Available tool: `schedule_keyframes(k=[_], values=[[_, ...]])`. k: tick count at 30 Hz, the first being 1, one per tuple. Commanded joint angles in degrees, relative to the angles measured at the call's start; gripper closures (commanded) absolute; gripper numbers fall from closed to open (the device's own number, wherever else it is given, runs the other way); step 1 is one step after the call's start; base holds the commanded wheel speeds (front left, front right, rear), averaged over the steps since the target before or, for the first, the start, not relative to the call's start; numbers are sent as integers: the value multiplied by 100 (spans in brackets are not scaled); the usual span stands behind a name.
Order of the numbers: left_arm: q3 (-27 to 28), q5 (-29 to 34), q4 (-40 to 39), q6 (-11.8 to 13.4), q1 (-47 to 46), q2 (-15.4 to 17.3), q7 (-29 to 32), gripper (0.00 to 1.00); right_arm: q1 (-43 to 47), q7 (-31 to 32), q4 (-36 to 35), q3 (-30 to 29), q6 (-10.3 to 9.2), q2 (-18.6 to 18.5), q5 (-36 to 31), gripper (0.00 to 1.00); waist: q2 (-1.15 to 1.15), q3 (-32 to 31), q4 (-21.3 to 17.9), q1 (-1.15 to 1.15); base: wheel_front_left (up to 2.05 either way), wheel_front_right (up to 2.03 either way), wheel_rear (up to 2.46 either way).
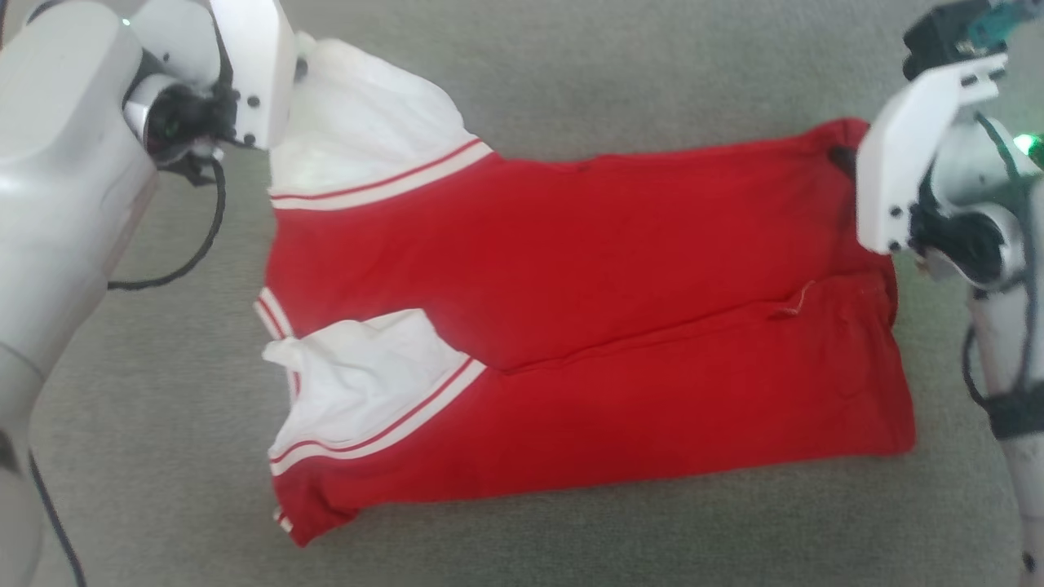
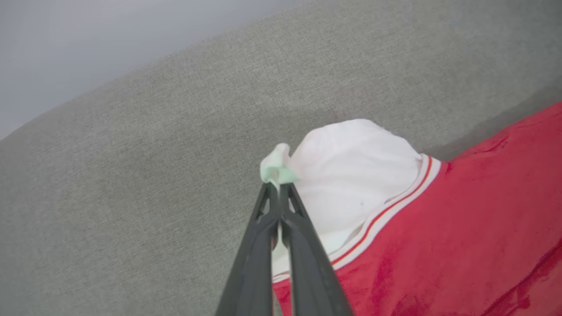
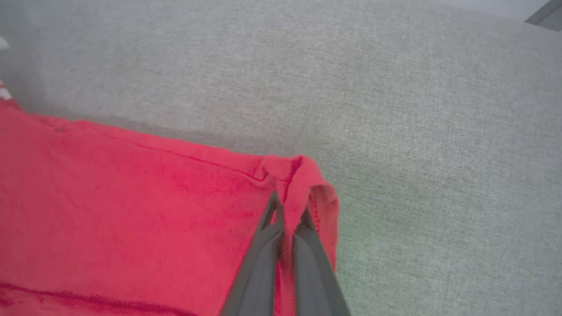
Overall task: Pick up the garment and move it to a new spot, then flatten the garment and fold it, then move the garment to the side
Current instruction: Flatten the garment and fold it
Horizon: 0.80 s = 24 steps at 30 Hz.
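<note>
Dark fingers of the left gripper were pinched shut on the tip of the far white sleeve, and the right gripper was clamped on the far hem corner. Between them the red jersey-style shirt with white sleeves lay lengthwise, left to right, on the grey woven surface. One arm sat at each end, with bare cloth open all round.

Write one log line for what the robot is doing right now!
left gripper: shut on jersey sleeve | right gripper: shut on jersey hem corner | jersey: lying on grey surface
</note>
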Motion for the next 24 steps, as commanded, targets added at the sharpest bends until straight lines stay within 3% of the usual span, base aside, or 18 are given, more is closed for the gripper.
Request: schedule_keyframes(k=[1, 5, 8, 15, 17, 18, 21, 24], values=[[-22, 63, -104, -11, 109, 71, 55, 100, 153, 74, -187, -34, -8, -59, 54, 100, 0, -152, 138, 0, 0, 0, 0], [-126, 74, -722, 127, 339, 332, 175, 100, 703, 397, -940, -203, -8, -208, 167, 100, 0, -322, 282, 0, 0, 0, 0], [-162, 52, -1405, 404, 614, 613, 240, 100, 1170, 615, -1537, -384, -8, -294, 234, 100, 0, -436, 370, 0, 0, 0, 0], [-212, -72, -3662, 1450, 1507, 1626, 392, 100, 2296, 1083, -2657, -1000, -8, -159, 312, 100, 0, -604, 466, 0, 0, 0, 0], [-212, -193, -4327, 1806, 1830, 1922, 403, 100, 2625, 1208, -2859, -1187, -8, -49, 310, 100, 0, -618, 472, 0, 0, 0, 0], [-239, -256, -4891, 2102, 2113, 2194, 367, 100, 2886, 1281, -3009, -1348, -8, 72, 277, 100, 0, -612, 471, 0, 0, 0, 0], [-286, -423, -5400, 2394, 2569, 2466, 264, 100, 3198, 1305, -3025, -1493, -8, 262, 235, 100, 0, -603, 454, 0, 0, 0, 0], [-285, -583, -5452, 2502, 2955, 2495, 71, 100, 3299, 1215, -2789, -1522, -8, 397, 257, 100, 0, -606, 419, 0, 0, 0, 0]])
